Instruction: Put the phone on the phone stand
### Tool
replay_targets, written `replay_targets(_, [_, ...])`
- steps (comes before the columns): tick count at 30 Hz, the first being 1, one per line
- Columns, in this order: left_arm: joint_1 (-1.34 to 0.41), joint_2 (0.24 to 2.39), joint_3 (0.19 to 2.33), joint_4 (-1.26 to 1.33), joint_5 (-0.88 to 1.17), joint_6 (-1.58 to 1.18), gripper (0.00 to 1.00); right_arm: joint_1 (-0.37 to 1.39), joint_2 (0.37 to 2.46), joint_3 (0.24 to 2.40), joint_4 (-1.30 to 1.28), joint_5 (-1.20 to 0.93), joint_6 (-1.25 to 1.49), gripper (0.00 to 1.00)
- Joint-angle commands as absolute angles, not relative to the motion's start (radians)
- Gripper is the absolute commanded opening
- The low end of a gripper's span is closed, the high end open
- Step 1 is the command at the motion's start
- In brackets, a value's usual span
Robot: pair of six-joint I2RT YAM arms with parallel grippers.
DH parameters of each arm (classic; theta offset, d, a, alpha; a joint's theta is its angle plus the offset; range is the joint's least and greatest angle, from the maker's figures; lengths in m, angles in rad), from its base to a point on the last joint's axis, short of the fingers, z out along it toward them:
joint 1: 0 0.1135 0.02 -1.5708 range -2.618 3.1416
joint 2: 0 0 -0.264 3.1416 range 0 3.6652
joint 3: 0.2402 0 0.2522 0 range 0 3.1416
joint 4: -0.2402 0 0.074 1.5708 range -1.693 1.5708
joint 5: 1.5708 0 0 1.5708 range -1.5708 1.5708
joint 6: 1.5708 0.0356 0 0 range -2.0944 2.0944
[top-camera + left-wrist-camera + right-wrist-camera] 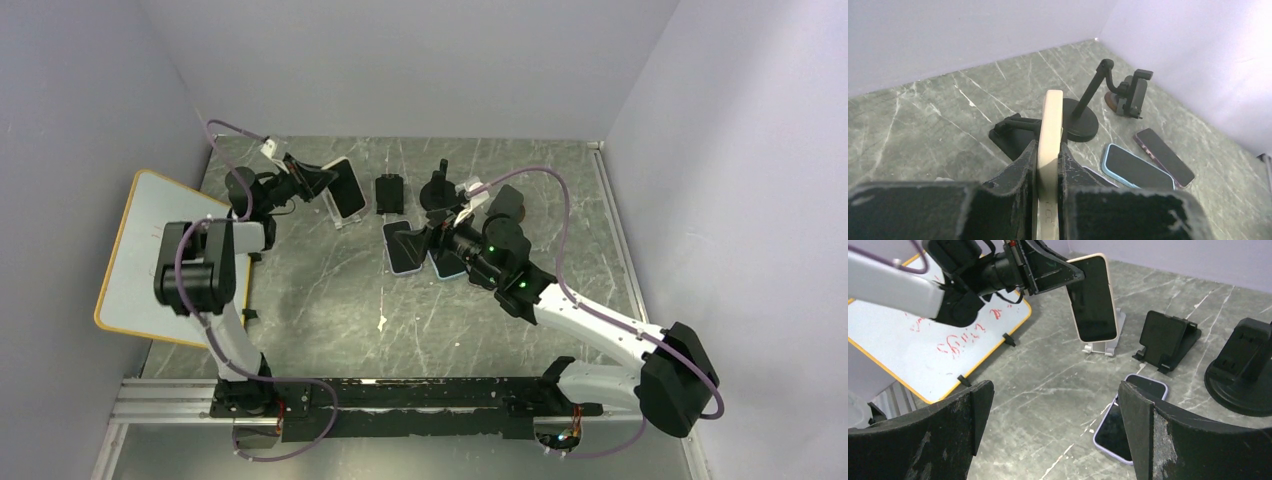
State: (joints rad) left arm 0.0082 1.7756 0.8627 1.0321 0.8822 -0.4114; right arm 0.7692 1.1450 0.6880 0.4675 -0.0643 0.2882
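Overhead looks down from behind; close wrist views share the phone (1093,297).

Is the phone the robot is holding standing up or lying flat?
Standing up, slightly tilted. The left gripper pinches the phone at its top, its bottom end pointing down toward the silver stand.

Plain pale lilac walls (400,60) close in a grey-green marbled table (320,300) on three sides. A white board (135,260), orange-rimmed with red scribbles, sits at its left edge.
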Motion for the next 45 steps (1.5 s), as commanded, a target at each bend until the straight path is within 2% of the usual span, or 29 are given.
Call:
replay_targets(1, [0.051, 1.918, 0.968, 1.591, 1.025, -0.737, 0.05, 0.757, 1.153, 0.696, 0.452, -0.097, 0.266, 1.0])
replay_targets(4, [0.056, 1.976, 1.044, 1.54, 1.081, -0.749, 0.05, 0.755, 1.159, 0.701, 0.446, -0.097, 0.259, 1.0])
replay_targets(7, [0.055, 1.994, 1.105, 1.38, 1.143, -0.673, 0.05, 0.755, 1.166, 0.703, 0.442, -0.097, 0.257, 1.0])
replay_targets(13, [0.059, 1.995, 1.253, 0.716, 1.201, -0.217, 0.05, 0.753, 1.209, 0.715, 0.454, -0.114, 0.264, 1.0])
replay_targets(16, [0.063, 2.002, 1.309, 0.507, 1.203, -0.071, 0.05, 0.754, 1.227, 0.729, 0.452, -0.122, 0.265, 1.0])
replay_targets(19, [0.066, 2.006, 1.292, 0.55, 1.2, -0.087, 0.05, 0.753, 1.236, 0.733, 0.454, -0.124, 0.263, 1.0])
replay_targets(25, [0.074, 2.055, 1.204, 0.904, 1.206, -0.321, 0.05, 0.753, 1.257, 0.736, 0.461, -0.135, 0.269, 1.0])
replay_targets(40, [0.095, 2.091, 1.171, 0.628, 1.137, -0.035, 0.05, 0.752, 1.264, 0.717, 0.476, -0.15, 0.273, 1.0])
replay_targets(45, [0.095, 2.086, 1.153, 0.608, 1.109, 0.005, 0.05, 0.75, 1.256, 0.705, 0.476, -0.15, 0.272, 1.0])
